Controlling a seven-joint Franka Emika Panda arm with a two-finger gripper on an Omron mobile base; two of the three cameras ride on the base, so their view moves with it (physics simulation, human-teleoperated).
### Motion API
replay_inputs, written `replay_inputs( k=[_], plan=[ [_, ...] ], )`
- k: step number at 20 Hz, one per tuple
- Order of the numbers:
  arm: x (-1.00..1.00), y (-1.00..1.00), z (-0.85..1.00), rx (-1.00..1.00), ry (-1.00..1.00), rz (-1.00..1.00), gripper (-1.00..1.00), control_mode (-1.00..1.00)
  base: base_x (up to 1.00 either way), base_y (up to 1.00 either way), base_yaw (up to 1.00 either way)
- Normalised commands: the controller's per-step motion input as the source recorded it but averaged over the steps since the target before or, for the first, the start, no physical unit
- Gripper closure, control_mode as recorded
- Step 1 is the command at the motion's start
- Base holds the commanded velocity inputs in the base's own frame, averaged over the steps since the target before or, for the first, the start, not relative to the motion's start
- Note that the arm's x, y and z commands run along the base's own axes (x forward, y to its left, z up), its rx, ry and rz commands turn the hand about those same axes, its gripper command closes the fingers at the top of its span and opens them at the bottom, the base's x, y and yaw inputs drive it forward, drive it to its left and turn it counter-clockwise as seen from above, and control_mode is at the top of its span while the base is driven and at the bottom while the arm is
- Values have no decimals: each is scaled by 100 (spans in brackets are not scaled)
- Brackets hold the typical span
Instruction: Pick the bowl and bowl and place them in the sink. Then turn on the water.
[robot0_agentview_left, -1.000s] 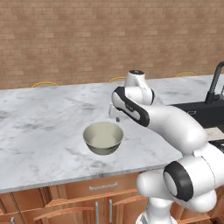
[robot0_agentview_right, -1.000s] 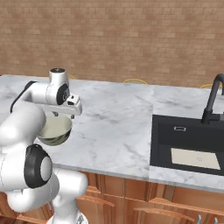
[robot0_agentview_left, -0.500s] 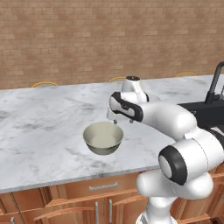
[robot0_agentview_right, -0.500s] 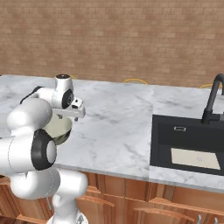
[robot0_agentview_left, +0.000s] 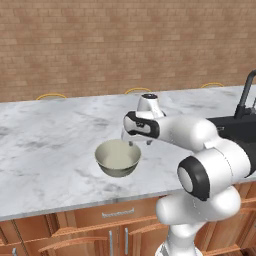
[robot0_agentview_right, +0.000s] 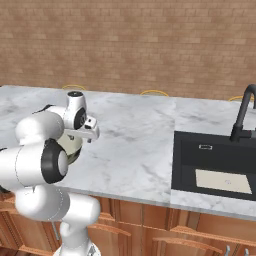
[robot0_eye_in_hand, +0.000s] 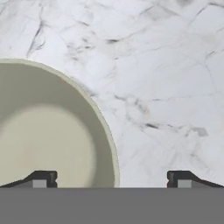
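A cream-beige bowl (robot0_agentview_left: 118, 158) with a greyish outside stands on the marble counter (robot0_agentview_left: 45, 145), near its front edge. My gripper (robot0_agentview_left: 129, 141) hangs just above the bowl's far right rim, open. In the hand view the bowl (robot0_eye_in_hand: 48, 131) takes up the left half; the gripper (robot0_eye_in_hand: 111, 179) straddles its rim, one fingertip (robot0_eye_in_hand: 41, 178) over the inside and the other (robot0_eye_in_hand: 183, 178) over bare counter. From the right base view the bowl (robot0_agentview_right: 72, 145) peeks out behind my arm. The black sink (robot0_agentview_right: 215, 165) with its curved faucet (robot0_agentview_right: 243, 112) lies far to the right.
A brick wall (robot0_agentview_left: 125, 45) runs along the back of the counter. Yellow chair backs (robot0_agentview_left: 137, 90) show behind the far edge. A pale flat piece (robot0_agentview_right: 222, 181) lies on the sink floor. Wooden drawers and cabinet doors (robot0_agentview_left: 115, 220) sit under the counter.
The hand has sunk closer to the bowl's far right rim and the arm has folded lower over the counter. The bowl has not moved. The jaws stay wide apart.
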Motion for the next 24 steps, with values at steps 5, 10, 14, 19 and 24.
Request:
replay_inputs(
  k=[5, 10, 14, 19, 24],
  plan=[
    [2, 0, -33, 0, 0, 0, -100, -100, 0, 0, 0],
    [1, 0, -31, 0, 0, 0, -100, -100, 0, 0, 0],
    [0, 6, -31, 0, 0, 0, -100, -100, 0, 0, 0],
    [0, 4, -20, 0, 0, 0, -100, -100, 0, 0, 0],
    [0, 0, 0, 0, 0, 0, 100, -100, 0, 0, 0]
  ],
)
